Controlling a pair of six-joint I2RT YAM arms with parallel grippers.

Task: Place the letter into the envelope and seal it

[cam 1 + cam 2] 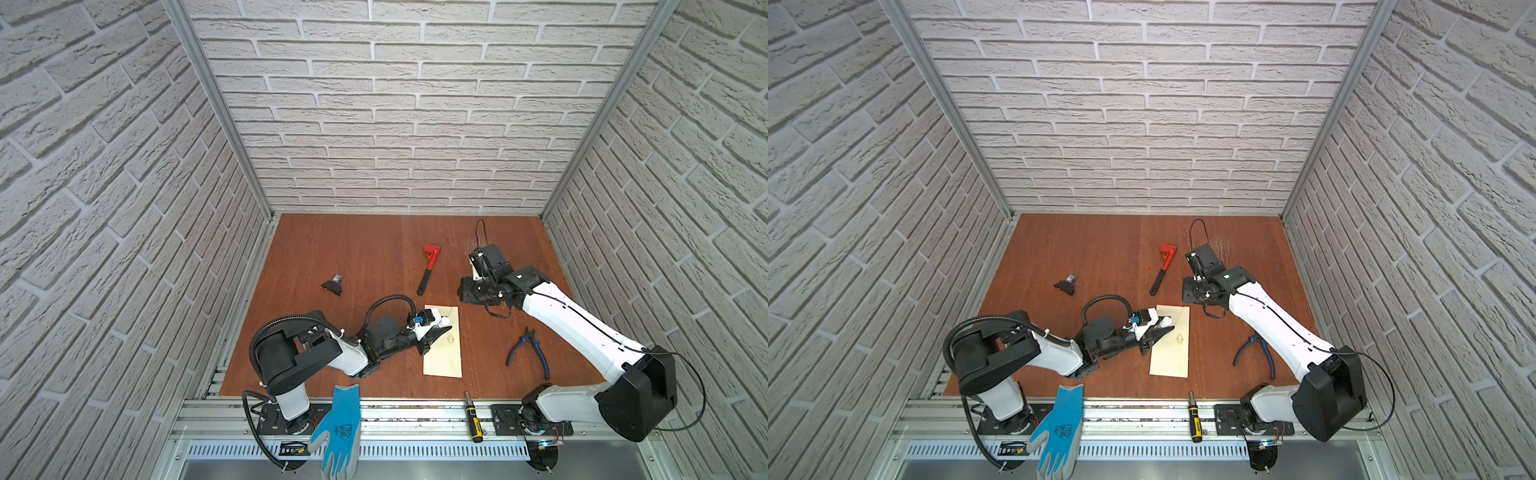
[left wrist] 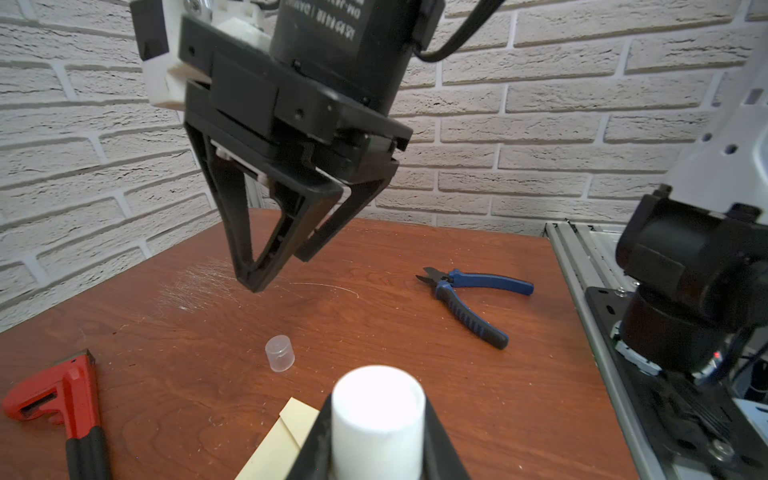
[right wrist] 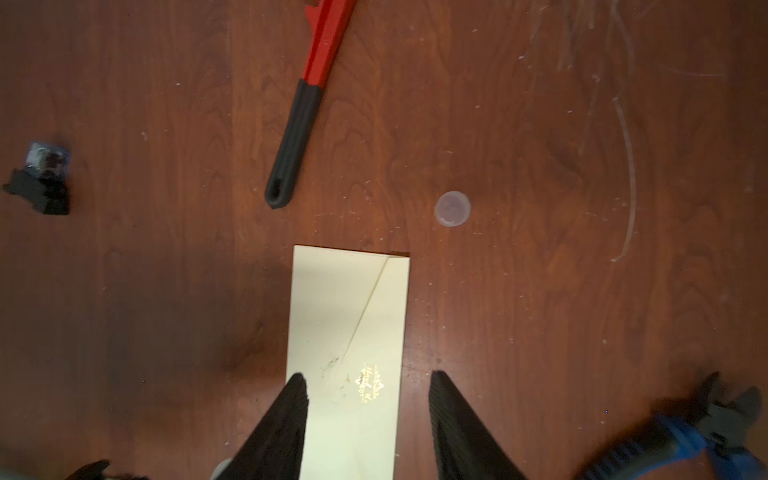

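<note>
A blue glove (image 1: 338,428) and a yellow-and-black screwdriver (image 1: 472,417) lie nearest, on the metal rail at the front edge of the table (image 1: 353,249).

Just behind them, the envelope (image 1: 446,357) lies flat on the table near the front middle, its long side running front to back. Its pointed flap is folded down, and a small gold emblem (image 3: 371,382) sits in the middle. The left gripper (image 1: 437,334) reaches in low over the envelope's left edge. Its jaws are closed on a white glue stick (image 2: 378,415), whose uncapped end points out past the fingertips. To the right of the envelope, well apart from it, lie blue-handled pliers (image 1: 528,353).

Just past the envelope's far end, a clear plastic cap (image 3: 453,209) stands on the bare wood. The right gripper (image 2: 278,272) hangs above this part of the table, pointing down and clear of the surface. Its jaws are about halfway apart with nothing between them.

Farther back lies a red wrench with a black handle (image 1: 428,270). To the left of it is a small black object (image 1: 332,284), too small to identify.
</note>
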